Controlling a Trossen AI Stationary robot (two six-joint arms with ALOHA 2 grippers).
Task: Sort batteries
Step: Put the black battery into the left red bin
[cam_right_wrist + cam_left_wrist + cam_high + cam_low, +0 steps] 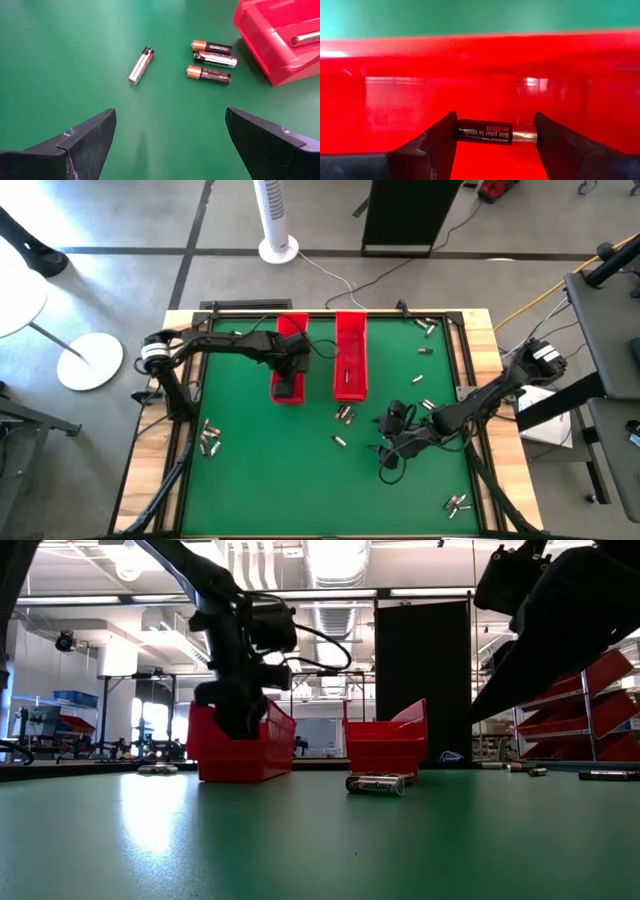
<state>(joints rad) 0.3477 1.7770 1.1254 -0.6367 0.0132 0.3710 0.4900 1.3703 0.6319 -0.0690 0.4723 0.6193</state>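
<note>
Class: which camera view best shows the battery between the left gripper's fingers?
The left wrist view: the black, copper-ended battery spans the left gripper fingers over the red tray, label readable. High and low views show only arm and tray.

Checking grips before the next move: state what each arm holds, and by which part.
The left gripper, inside the left red tray, holds a battery lengthwise, jaws on its two ends. The right gripper hangs open over the mat, holding nothing.

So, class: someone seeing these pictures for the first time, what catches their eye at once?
Two long red trays side by side at the back of the green table. The left gripper is down in the left tray, holding a black battery between its fingers. Loose batteries lie scattered ahead of the open right gripper.
</note>
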